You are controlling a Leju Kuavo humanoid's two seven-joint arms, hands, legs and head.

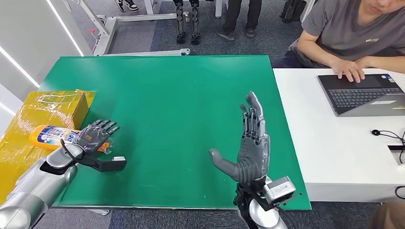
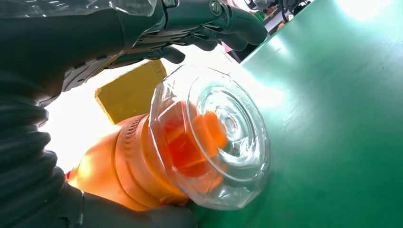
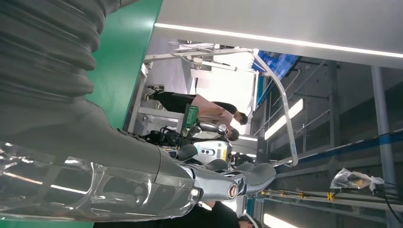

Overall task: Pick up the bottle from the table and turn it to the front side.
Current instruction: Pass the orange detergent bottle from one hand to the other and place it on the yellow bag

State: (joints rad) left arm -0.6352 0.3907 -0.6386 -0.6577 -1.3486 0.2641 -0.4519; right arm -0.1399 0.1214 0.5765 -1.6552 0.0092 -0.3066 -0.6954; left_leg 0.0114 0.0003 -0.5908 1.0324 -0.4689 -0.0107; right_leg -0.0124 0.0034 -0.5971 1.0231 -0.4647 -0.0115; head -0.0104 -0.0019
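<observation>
Item: bottle [image 1: 50, 135], lying on its side at your counter's [image 1: 181, 95] left edge, long axis running left-right, clear cap toward centre. Your left hand [image 1: 93, 136] is open at its cap end. Your right hand [image 1: 250, 143] hovers released, well apart.

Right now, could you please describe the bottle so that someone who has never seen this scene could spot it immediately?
Find the green table and go to its left edge, where yellow plastic sheeting and a yellow box sit. The bottle lies there on its side under the left hand. It alone is orange, with a white-and-blue label and a clear domed cap.
</observation>
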